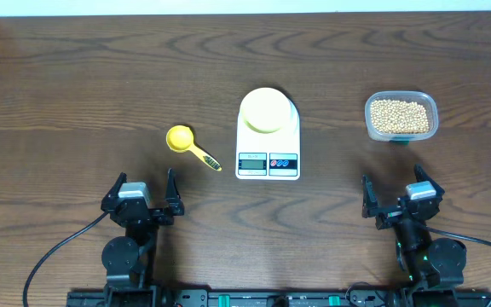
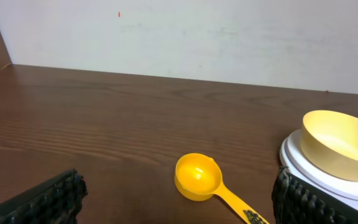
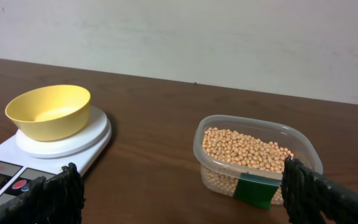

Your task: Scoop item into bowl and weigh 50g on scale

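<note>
A white scale (image 1: 268,158) (image 3: 5,168) sits mid-table with the empty pale-yellow bowl (image 1: 267,109) (image 3: 48,111) (image 2: 340,143) on its platform. Tan beans (image 1: 400,116) (image 3: 244,149) fill a clear plastic tub (image 1: 401,135) (image 3: 260,180) at the right. A yellow measuring spoon (image 1: 190,147) (image 2: 199,177) lies left of the scale. My left gripper (image 1: 144,198) (image 2: 179,205) rests near the front edge, open and empty, with the spoon ahead of it. My right gripper (image 1: 402,198) (image 3: 182,199) is also open and empty, with the tub just ahead on its right.
The dark wooden table (image 1: 75,77) ends at a pale wall (image 2: 185,31) behind. Black cables (image 1: 54,256) run from both grippers down to the front edge.
</note>
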